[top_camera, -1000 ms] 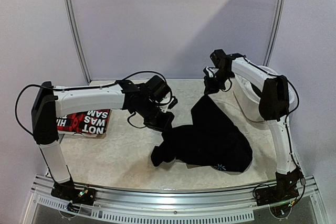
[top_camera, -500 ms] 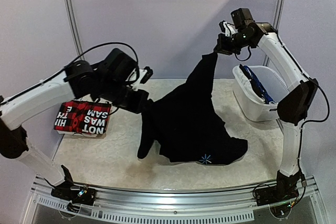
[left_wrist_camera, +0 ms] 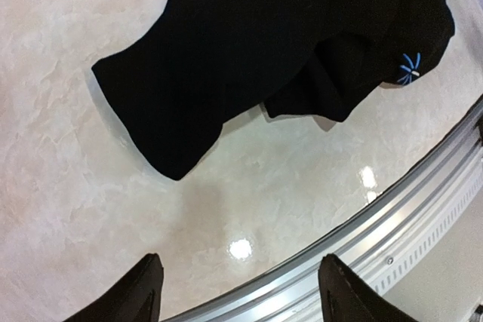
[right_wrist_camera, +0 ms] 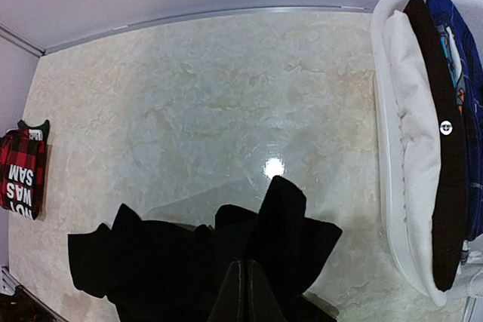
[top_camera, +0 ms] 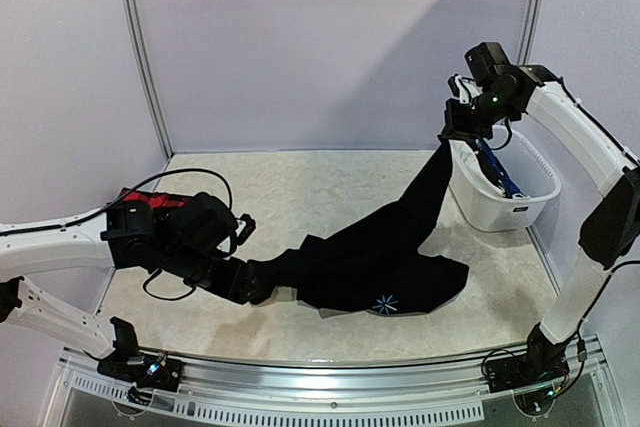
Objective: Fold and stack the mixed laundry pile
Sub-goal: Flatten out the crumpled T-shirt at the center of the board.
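Top external view: the right gripper is high over the near rim of the basket, its jaws pinched tight on one corner of the black garment. The garment runs down from there in a taut slope to a bunched heap on the table. The left gripper sits low at the garment's far end. Its wrist view shows the jaws standing well apart with nothing between them, and the sleeve lies flat just ahead, not touched. The red plaid garment lies folded at the table's left edge, partly hidden by the left arm. With only one corner held, the main risk is that the cloth slips out of the thin pinch and collapses onto the heap. A further lift or pull to the right would probably drag the loose bulk across the table, twisting it. It might also brush the cloth against the basket rim and shift the basket. The sleeve lies near the front rail, so a careless sweep by the left arm could push it over the edge.
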